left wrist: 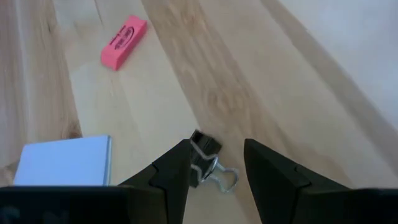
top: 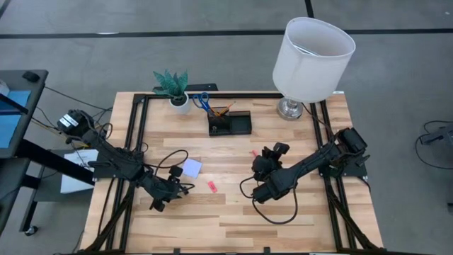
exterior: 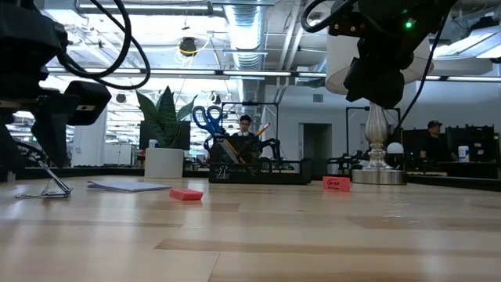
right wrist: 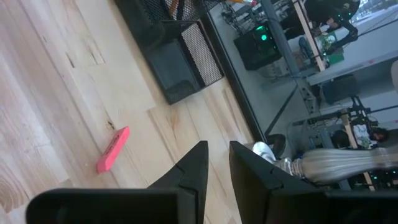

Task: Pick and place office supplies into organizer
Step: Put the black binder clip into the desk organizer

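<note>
While the left gripper point(left wrist: 214, 171) is hovering low over the table point(top: 233, 219) with its jaws parted, a small black binder clip point(left wrist: 205, 155) is lying between the fingers, its wire loops pointing toward the camera. Judging from this, the step in hand is grasping that clip. To do it well, the fingers should be coming down squarely until they straddle the black body, not the springy wire handles, which would likely slip or twist; closing slowly would keep so light a piece from skidding on the smooth wood.

Just beside the clip, the pale lavender note pad point(left wrist: 62, 162) is lying flat, soft-edged and papery, and farther off a pink eraser point(left wrist: 123, 41), a blunt rubbery block, is resting on the planks.

Across the table, the right gripper point(right wrist: 217, 165) is waiting, its fingers held only slightly apart and empty, near a second pink eraser point(right wrist: 113, 149). Beyond it, the organizer point(top: 229, 124), black mesh with a taller cup, is standing at the far edge, the blue-handled scissors point(top: 201, 100) and pens already upright in it.
</note>
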Controlling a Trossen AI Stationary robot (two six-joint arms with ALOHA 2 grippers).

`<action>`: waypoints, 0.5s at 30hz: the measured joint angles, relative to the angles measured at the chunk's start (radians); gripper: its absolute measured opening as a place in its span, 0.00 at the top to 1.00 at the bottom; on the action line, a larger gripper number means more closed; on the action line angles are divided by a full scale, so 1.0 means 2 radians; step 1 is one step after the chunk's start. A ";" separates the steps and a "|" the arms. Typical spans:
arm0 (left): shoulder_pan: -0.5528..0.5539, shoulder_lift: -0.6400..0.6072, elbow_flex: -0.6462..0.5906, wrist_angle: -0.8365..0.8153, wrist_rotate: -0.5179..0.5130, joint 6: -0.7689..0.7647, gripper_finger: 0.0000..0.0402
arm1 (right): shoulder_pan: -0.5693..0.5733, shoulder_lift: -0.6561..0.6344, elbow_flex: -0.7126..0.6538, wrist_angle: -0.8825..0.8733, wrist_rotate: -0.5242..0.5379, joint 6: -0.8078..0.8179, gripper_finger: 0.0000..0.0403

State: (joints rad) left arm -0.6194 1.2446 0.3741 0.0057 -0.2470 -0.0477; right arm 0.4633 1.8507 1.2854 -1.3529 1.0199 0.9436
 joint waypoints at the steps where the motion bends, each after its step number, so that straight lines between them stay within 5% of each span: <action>1: 0.002 0.000 0.000 -0.001 0.000 0.006 0.65 | 0.000 0.000 0.000 0.000 0.000 0.000 0.85; 15: 0.025 0.005 -0.001 -0.006 0.023 0.038 0.65 | 0.000 0.000 0.000 0.000 0.000 0.000 0.85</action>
State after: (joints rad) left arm -0.5687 1.2548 0.3729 -0.0063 -0.2016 0.0280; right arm 0.4633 1.8507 1.2854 -1.3533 1.0191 0.9432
